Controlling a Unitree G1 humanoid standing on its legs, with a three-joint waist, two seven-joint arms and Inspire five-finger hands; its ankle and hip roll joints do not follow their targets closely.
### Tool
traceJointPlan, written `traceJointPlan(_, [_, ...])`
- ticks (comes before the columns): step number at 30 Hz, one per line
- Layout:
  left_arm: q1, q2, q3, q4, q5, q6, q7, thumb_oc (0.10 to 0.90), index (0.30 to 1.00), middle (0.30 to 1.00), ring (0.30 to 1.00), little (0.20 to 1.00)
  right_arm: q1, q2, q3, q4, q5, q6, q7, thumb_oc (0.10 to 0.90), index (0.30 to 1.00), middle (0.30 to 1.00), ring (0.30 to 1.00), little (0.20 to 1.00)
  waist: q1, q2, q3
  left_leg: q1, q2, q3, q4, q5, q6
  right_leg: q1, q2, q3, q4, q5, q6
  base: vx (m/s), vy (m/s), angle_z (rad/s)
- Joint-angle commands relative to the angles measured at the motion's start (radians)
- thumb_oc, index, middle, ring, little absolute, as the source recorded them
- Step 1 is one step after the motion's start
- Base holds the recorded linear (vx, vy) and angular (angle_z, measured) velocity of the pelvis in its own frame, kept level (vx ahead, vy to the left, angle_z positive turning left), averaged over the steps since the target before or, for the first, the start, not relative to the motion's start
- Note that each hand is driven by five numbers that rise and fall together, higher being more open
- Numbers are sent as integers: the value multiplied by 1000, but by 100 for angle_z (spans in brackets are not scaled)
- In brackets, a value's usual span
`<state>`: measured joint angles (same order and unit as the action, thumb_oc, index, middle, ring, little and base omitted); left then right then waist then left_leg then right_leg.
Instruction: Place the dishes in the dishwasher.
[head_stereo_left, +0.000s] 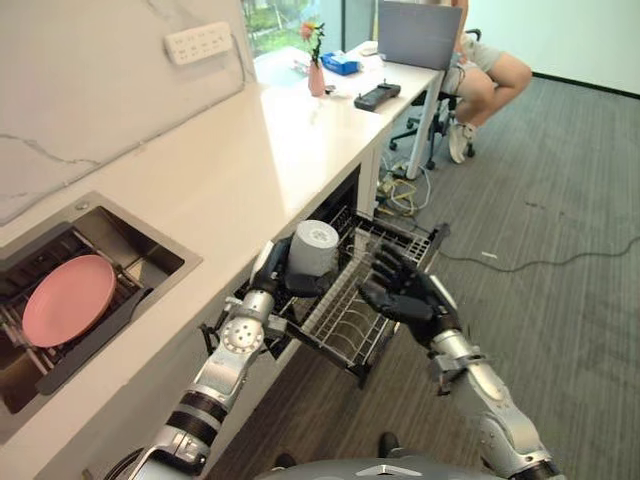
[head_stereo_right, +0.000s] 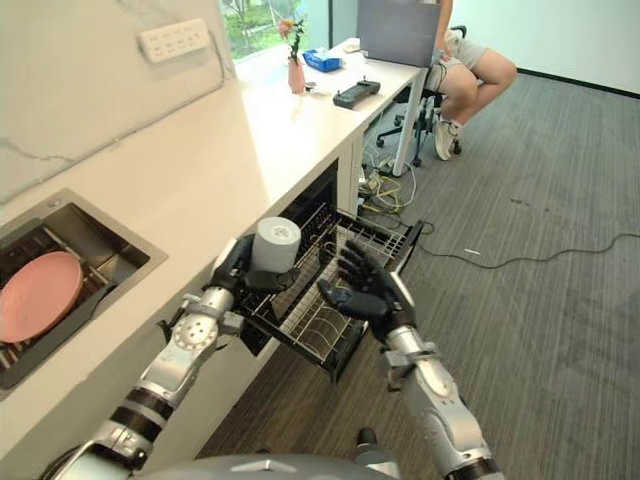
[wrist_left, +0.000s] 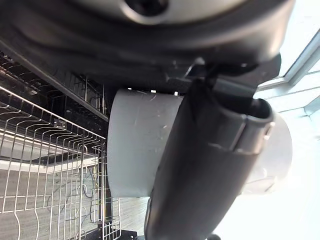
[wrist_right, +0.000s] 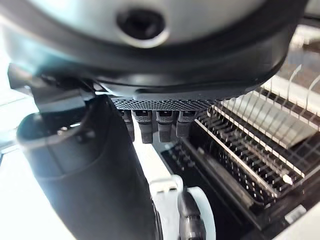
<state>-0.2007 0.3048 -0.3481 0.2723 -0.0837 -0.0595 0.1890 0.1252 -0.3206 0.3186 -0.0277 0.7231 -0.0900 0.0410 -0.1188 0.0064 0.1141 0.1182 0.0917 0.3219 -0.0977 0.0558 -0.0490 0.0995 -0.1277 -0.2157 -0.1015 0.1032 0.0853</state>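
1. We saw the left hand (head_stereo_left: 268, 275) with fingers curled round a pale grey cylindrical cup (head_stereo_left: 314, 248), held above the pulled-out wire dishwasher rack (head_stereo_left: 345, 310).
2. The right hand (head_stereo_left: 405, 292) hovered beside it, fingers spread, holding nothing.
3. We judged loading underway; bringing the right hand to the cup came next.
4. A round pink plate (head_stereo_left: 68, 299) waited in the sink (head_stereo_left: 150, 245).
5. We could read no writing.

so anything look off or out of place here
Nothing stands out. The left hand holds a grey cup upside down over the pulled-out dishwasher rack, the right hand is open above the rack, and a pink plate sits in the sink.
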Motion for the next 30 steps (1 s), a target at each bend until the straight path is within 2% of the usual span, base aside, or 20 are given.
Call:
traceJointPlan(1, [-232, -23, -19, 45, 128, -64, 180, 400, 300, 300, 300, 300, -123, 35, -38, -99, 107, -91, -64, 800, 900, 900, 900, 900, 9, -11, -42, 44, 25, -13, 20, -71, -36, 19, -44, 12, 16, -82, 80, -2, -42, 8])
traceJointPlan(2, [-259, -47, -57, 78, 195, -44, 249, 400, 300, 300, 300, 300, -168, 44, 3, -104, 109, -103, -125, 800, 900, 900, 900, 900, 11, -10, -43, 43, 26, -15, 19, -70, -37, 20, -42, 13, 16, -84, 78, -7, -28, 5])
traceJointPlan(3, [-260, -48, -57, 80, 195, -45, 250, 400, 300, 300, 300, 300, -169, 44, 2, -104, 109, -103, -126, 800, 900, 900, 900, 900, 11, -10, -42, 43, 26, -15, 19, -70, -37, 20, -42, 12, 16, -84, 78, -9, -20, 3])
traceJointPlan(5, [-304, -75, -107, 142, 285, -14, 325, 400, 300, 300, 300, 300, -244, 60, 45, -94, 97, -106, -197, 800, 900, 900, 900, 900, 14, -8, -43, 39, 24, -21, 15, -69, -35, 22, -40, 14, 18, -81, 75, -9, -10, 3])
traceJointPlan(9, [-322, -89, -135, 161, 337, 9, 363, 400, 300, 300, 300, 300, -292, 79, 76, -80, 88, -107, -250, 800, 900, 900, 900, 900, 20, -7, -44, 35, 25, -27, 10, -68, -35, 21, -39, 14, 20, -78, 71, 0, 0, 0])
traceJointPlan(14, [-334, -108, -181, 167, 403, 46, 398, 400, 300, 300, 300, 300, -380, 141, 111, -29, 97, -122, -324, 800, 900, 900, 900, 900, 38, -5, -49, 27, 23, -43, 10, -67, -34, 23, -38, 6, 22, -74, 66, -7, 1, 7])
traceJointPlan(22, [-365, -134, -217, 208, 413, 71, 414, 400, 300, 300, 300, 300, -433, 188, 148, 40, 112, -122, -376, 800, 900, 900, 900, 900, 50, -7, -52, 20, 20, -57, 10, -68, -33, 27, -41, -4, 22, -69, 66, -6, 7, 9])
traceJointPlan(25, [-400, -161, -248, 258, 408, 96, 435, 400, 300, 300, 300, 300, -446, 250, 194, 112, 169, -122, -414, 800, 900, 900, 900, 900, 57, -6, -56, 17, 17, -64, 10, -69, -32, 29, -42, -7, 24, -67, 65, -7, 17, 12])
traceJointPlan(30, [-426, -188, -281, 303, 395, 102, 468, 400, 300, 300, 300, 300, -465, 303, 226, 191, 156, -130, -473, 800, 900, 900, 900, 900, 60, -6, -55, 17, 15, -70, 10, -71, -31, 29, -43, -9, 27, -64, 64, -3, 5, 2])
